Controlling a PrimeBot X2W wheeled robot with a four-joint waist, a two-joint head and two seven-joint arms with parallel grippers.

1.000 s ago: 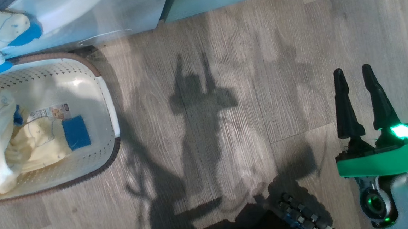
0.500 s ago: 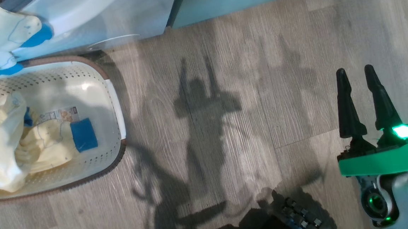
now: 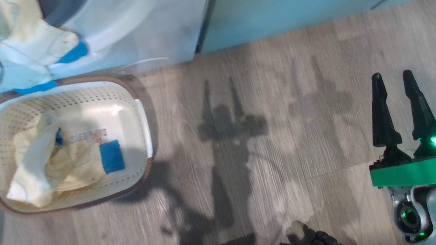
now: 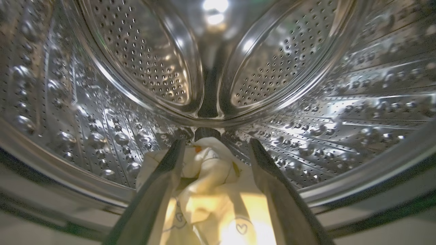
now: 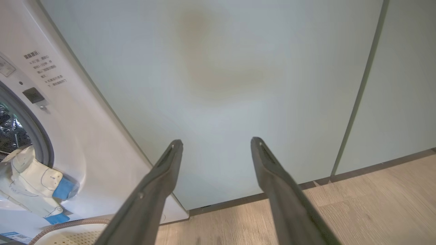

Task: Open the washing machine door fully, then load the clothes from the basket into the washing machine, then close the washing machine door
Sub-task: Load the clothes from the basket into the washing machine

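Fingers of our left gripper (image 4: 217, 142) are standing spread inside the shiny perforated steel drum (image 4: 136, 61) of the white front-loading washing machine (image 3: 151, 28), pinching nothing. A pale yellow printed garment (image 4: 211, 170) is lying loose between them. Our right gripper (image 3: 391, 74) is hovering open-fingered over the grey wood-plank floor (image 3: 279, 134), far right. Pale yellow clothes (image 3: 54, 166) are lying in the cream perforated plastic basket (image 3: 87, 96), left, just before the machine.

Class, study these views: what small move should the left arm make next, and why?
Probably nudge the garment deeper into the drum: the left gripper stands open on either side of it, yet one end hangs outside over the front of the washing machine, above the basket.
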